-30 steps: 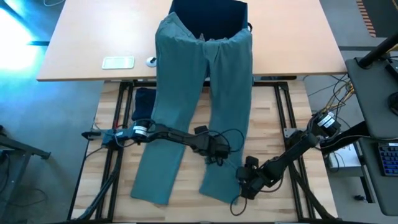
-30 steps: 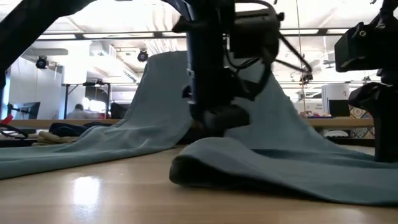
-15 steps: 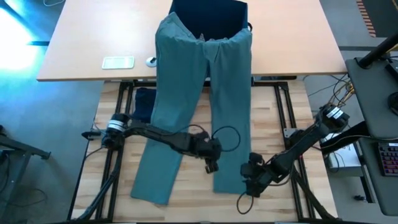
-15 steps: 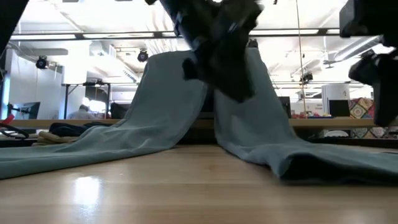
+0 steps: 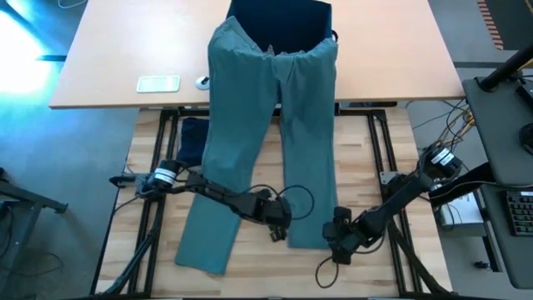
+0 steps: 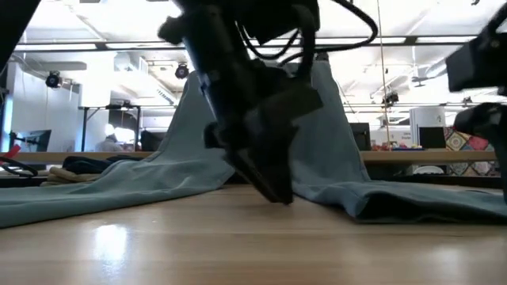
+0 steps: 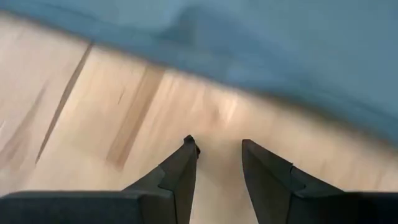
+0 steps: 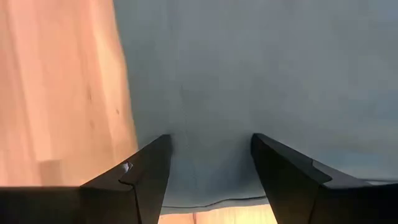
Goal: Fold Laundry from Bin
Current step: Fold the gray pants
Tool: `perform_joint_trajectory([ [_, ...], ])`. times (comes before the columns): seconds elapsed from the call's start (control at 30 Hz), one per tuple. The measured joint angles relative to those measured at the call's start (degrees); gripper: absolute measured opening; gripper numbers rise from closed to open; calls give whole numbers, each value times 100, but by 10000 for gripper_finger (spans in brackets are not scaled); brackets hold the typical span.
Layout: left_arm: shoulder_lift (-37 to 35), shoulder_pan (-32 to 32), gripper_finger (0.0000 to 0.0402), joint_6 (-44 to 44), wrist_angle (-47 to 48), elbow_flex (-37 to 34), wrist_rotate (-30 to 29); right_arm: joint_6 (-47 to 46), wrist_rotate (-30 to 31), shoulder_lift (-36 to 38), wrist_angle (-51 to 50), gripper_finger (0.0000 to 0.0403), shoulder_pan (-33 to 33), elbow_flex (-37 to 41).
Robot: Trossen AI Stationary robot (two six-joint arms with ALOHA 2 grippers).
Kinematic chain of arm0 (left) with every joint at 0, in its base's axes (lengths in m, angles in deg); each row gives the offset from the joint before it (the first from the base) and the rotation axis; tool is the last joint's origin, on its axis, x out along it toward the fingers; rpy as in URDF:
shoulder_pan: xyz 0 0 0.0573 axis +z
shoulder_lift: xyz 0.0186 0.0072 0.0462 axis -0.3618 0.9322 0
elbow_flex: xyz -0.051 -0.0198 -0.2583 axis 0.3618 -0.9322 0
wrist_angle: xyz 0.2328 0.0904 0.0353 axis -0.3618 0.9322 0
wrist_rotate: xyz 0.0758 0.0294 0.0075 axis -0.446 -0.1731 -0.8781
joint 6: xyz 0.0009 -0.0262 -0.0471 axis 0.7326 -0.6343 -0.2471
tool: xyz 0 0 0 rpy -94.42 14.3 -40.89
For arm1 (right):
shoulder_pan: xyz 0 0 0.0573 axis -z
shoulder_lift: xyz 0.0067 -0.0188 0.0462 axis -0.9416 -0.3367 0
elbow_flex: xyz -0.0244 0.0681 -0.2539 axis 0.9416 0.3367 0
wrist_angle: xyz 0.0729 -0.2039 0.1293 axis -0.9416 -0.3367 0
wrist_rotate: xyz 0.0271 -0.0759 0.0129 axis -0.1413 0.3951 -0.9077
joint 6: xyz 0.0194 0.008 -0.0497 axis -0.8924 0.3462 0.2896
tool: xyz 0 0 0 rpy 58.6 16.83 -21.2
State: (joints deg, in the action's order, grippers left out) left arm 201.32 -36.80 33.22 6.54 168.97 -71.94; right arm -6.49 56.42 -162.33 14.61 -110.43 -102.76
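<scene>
The teal-green trousers [image 5: 250, 125] hang by the waist from the navy bin [image 5: 279, 17] at the far side. Both legs run down across the wooden table. My left gripper [image 5: 279, 233] is open and points steeply down, low over bare wood [image 7: 217, 144] between the two legs. It is just off the inner edge of the right leg [image 7: 261, 56], and in the low view [image 6: 273, 190] it shows in front of the cloth. My right gripper [image 5: 336, 240] is open over the right leg's hem end [image 8: 211, 140], one finger on either side of a patch of flat cloth.
A navy garment [image 5: 191, 137] lies partly under the left leg at the table's left. More beige and navy cloth [image 6: 79, 168] shows low at the left. A small white flat device [image 5: 158, 83] lies on the beige desk beyond. There is bare wood near the front edge.
My left gripper has moved off the right trouser leg toward the near edge onto bare wood and has turned somewhat. The right leg's lower end lay bunched and slanted toward the left. It now lies flatter and straighter, with its hem farther right.
</scene>
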Motion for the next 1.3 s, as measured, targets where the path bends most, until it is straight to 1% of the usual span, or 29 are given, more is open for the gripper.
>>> perform_joint_trajectory([
  [0.1,-149,-92,113,10,224,244,-99,-26,8,-131,77,221,-34,11],
  [0.2,-258,-61,113,191,-256,641,-609,-5,1,-177,242,221,-52,26],
  [0.23,-268,24,113,287,-466,688,-683,-3,26,-183,304,221,-52,24],
  [0.3,-94,242,110,346,-1063,714,-666,-16,60,-168,327,221,-52,24],
  [0.33,3,335,107,348,-1080,701,-584,-31,58,-168,330,221,-49,24],
  [0.4,226,490,99,233,-811,670,-571,-107,62,-168,333,221,-49,32],
  [0.47,311,559,88,64,-143,670,-470,-227,60,-148,343,221,-51,51],
  [0.53,325,574,78,9,516,676,-431,-332,64,-146,363,221,-62,76],
  [0.63,245,507,67,149,1120,674,-528,-333,92,-138,367,221,-63,91],
  [0.77,71,385,59,387,1278,677,-539,-329,85,-126,367,221,-52,93],
  [0.9,-134,232,58,377,1207,924,-647,-297,-13,85,260,221,-52,-4],
  [1.03,-193,-93,64,536,819,1417,-740,-285,235,541,162,221,-103,-259],
  [1.1,-155,-248,73,622,431,1642,-737,-320,461,802,33,221,-176,-278],
  [1.13,-119,-314,80,617,266,1741,-732,-438,587,942,-27,221,-218,-275],
  [1.2,14,-402,95,462,-46,1955,-731,-1146,736,1258,-310,221,-250,-273],
  [1.23,85,-438,105,363,-196,2051,-735,-1749,709,1403,-578,221,-250,-254],
  [1.3,264,-510,125,230,-327,2249,-752,-2989,428,1599,-983,221,-233,-125],
])
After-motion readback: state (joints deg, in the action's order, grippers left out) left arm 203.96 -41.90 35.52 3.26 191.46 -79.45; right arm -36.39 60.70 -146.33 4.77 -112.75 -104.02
